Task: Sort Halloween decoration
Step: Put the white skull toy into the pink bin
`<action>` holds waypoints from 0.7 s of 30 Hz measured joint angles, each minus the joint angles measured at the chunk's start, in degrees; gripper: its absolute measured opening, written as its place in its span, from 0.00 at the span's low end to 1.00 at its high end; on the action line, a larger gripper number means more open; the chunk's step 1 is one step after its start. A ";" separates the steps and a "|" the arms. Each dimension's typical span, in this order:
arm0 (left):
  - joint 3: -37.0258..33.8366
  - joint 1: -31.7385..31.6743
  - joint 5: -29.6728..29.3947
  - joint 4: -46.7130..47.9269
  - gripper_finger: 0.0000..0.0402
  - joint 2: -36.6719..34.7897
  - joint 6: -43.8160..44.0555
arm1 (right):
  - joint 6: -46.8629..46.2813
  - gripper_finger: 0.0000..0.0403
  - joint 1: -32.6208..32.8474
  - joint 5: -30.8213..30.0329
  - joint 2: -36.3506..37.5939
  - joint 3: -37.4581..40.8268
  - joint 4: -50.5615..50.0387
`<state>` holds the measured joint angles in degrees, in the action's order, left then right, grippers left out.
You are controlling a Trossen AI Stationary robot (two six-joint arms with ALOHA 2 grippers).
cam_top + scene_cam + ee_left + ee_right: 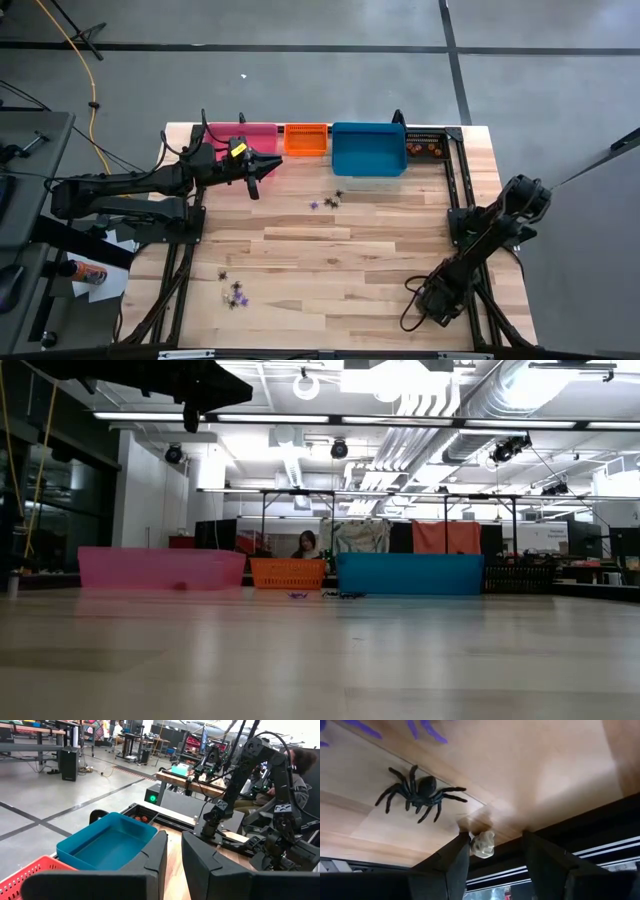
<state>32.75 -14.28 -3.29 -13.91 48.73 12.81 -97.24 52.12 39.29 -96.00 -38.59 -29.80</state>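
Sorting mid-pick: at lower right, the right gripper (495, 839) stands spread around a pale trinket (482, 843), near a black spider (420, 790). It apparently needs to close next. The left gripper (252, 178) hovers at upper left by the pink bin (240, 133), nearly closed and empty.

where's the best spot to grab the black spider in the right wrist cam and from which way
Grip the black spider by its rounded middle body, coming straight down onto the wood it lies flat on. Its thin legs splay to two sides and would likely slip, so close the fingers across the body through the leg-free gaps. The right gripper, open, is close by.
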 joint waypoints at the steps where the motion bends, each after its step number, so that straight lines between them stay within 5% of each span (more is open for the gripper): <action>1: 0.00 0.00 0.00 0.08 0.12 0.00 0.00 | -0.07 0.43 -0.13 0.20 -0.03 0.00 0.00; 15: 0.00 0.00 0.00 0.74 0.12 0.00 -0.01 | 0.25 0.11 -0.59 0.83 -0.05 -0.07 1.86; 21: 0.00 0.00 0.00 0.76 0.12 0.00 -0.01 | 0.38 0.07 -0.59 0.87 -0.05 -0.02 2.25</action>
<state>32.75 -14.28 -3.29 -13.16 48.73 12.80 -96.86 51.53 40.16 -96.05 -38.61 -27.55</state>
